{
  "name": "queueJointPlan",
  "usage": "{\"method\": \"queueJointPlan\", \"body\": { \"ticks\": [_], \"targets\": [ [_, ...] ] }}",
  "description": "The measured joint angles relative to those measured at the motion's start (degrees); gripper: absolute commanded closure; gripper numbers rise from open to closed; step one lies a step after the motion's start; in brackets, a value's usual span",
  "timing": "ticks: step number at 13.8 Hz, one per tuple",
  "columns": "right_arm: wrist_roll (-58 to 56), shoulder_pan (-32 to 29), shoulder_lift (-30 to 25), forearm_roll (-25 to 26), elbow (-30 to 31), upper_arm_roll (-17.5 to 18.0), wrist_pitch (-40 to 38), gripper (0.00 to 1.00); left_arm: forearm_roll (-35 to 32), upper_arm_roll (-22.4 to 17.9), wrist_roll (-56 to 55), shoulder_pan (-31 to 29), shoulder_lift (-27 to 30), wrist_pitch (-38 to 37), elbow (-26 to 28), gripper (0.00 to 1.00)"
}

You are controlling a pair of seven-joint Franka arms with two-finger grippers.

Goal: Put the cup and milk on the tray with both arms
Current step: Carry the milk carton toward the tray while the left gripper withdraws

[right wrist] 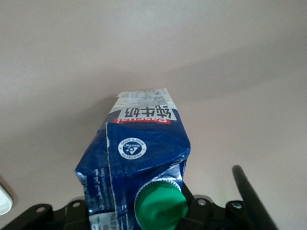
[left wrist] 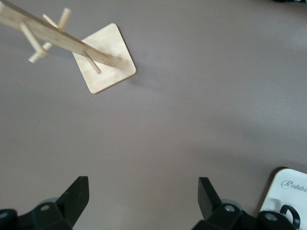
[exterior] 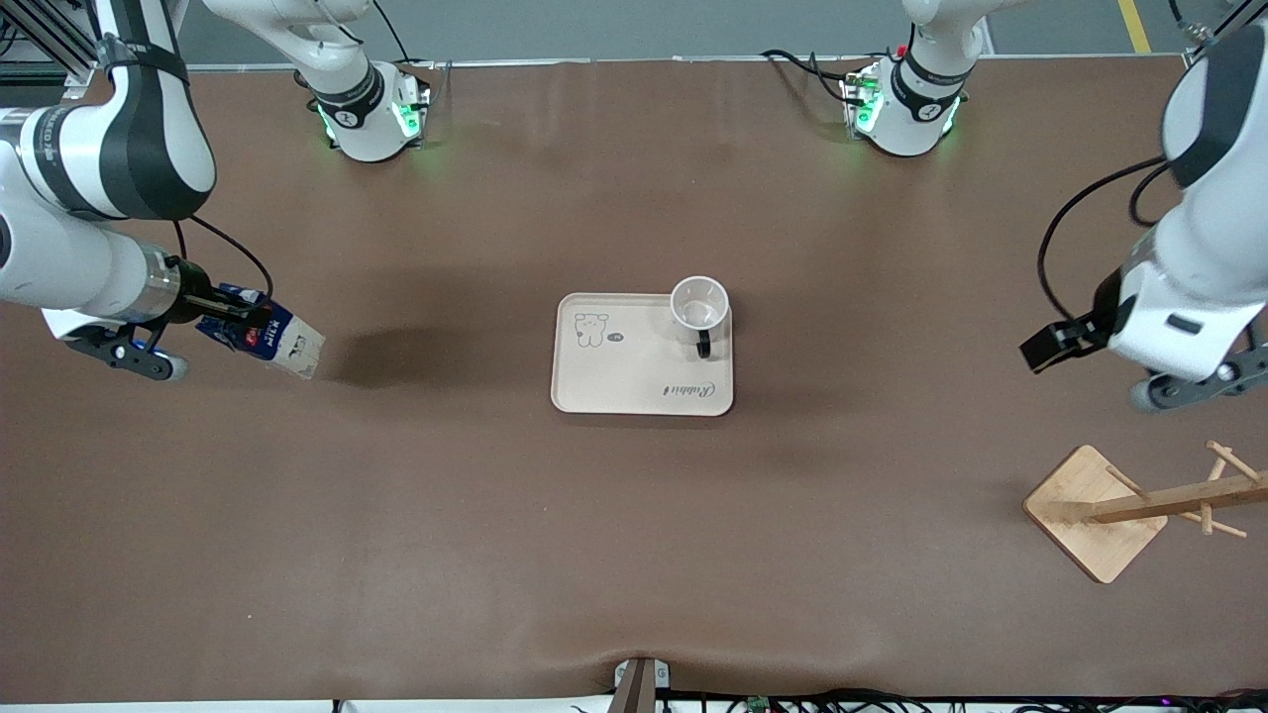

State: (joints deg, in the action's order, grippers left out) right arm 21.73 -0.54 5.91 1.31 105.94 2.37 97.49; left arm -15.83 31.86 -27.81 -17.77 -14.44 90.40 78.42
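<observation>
Front view. 1 tray (exterior: 634,381) lies at mid-table. 1 cup (exterior: 700,305) stands upright on it, in the corner toward the robot bases and the left arm's end, black handle turned toward the camera. 1 milk (exterior: 265,337) carton is off the tray: the right gripper (exterior: 213,309) grips it at the capped end, and it hangs tilted over bare table toward the right arm's end, well apart from the tray. The left gripper (exterior: 1052,342) hangs over bare table toward the left arm's end, near 1 wooden rack (exterior: 1100,513), and carries nothing; that arm is moving. 2 arms are counted.

Left wrist view. The left gripper (left wrist: 141,199) has its fingers spread wide with only table between them. The wooden rack's square base and pegged post (left wrist: 103,58) show, and a corner of the tray (left wrist: 288,187) with the cup handle just visible.

Right wrist view. The right gripper (right wrist: 144,211) is clenched on the milk (right wrist: 139,153) just under its green cap (right wrist: 160,206); the carton body points away from the wrist, clear of the table.

Judgement. The cup half of the task looks done; the step in hand is carrying the milk to the tray. The next move calls for crossing to the tray's open area, bringing the carton upright, and setting it down clear of the cup. Gripped this high and at this tilt, it may topple on release.
</observation>
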Motion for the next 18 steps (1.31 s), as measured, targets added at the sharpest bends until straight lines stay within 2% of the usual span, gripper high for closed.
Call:
{"method": "queueJointPlan", "body": {
  "ticks": [1, 4, 7, 8, 11, 13, 16, 18],
  "targets": [
    [-0.1, 1.2, 0.6, 0.0, -1.4, 0.1, -0.1, 1.0, 1.2, -2.6, 1.8, 1.4, 1.7, -1.0, -0.1, 0.0],
    [-0.1, 5.3, 3.1, -0.1, -6.1, 0.2, -2.1, 1.0, 5.7, -15.6, 8.8, 9.6, 6.4, -4.2, 0.0, 0.0],
    [-0.1, 9.7, 6.9, -0.5, -11.9, 0.3, -5.1, 1.0, 10.7, -24.3, 13.9, 14.3, 10.9, -5.2, 2.4, 0.0],
    [-0.1, 11.3, 8.1, -1.8, -13.5, 0.3, -5.4, 1.0, 11.7, -25.7, 14.4, 14.9, 12.3, -5.2, 4.0, 0.0],
    [0.0, 13.3, 11.0, -8.7, -16.7, 0.3, -5.8, 1.0, 12.3, -26.2, 14.5, 15.3, 14.5, -5.2, 6.7, 0.0],
    [0.8, 14.8, 12.8, -10.5, -18.5, 0.3, -5.9, 1.0, 12.3, -26.2, 14.5, 15.3, 14.5, -5.0, 7.2, 0.0],
    [10.2, 21.2, 15.5, -12.4, -21.2, 0.4, -5.7, 1.0, 12.5, -26.1, 14.5, 15.7, 14.4, -4.9, 7.4, 0.0],
    [13.6, 25.2, 18.0, -15.5, -24.1, 0.5, -5.2, 1.0, 12.9, -25.2, 15.2, 16.1, 14.0, -4.7, 7.4, 0.0]
  ]
}}
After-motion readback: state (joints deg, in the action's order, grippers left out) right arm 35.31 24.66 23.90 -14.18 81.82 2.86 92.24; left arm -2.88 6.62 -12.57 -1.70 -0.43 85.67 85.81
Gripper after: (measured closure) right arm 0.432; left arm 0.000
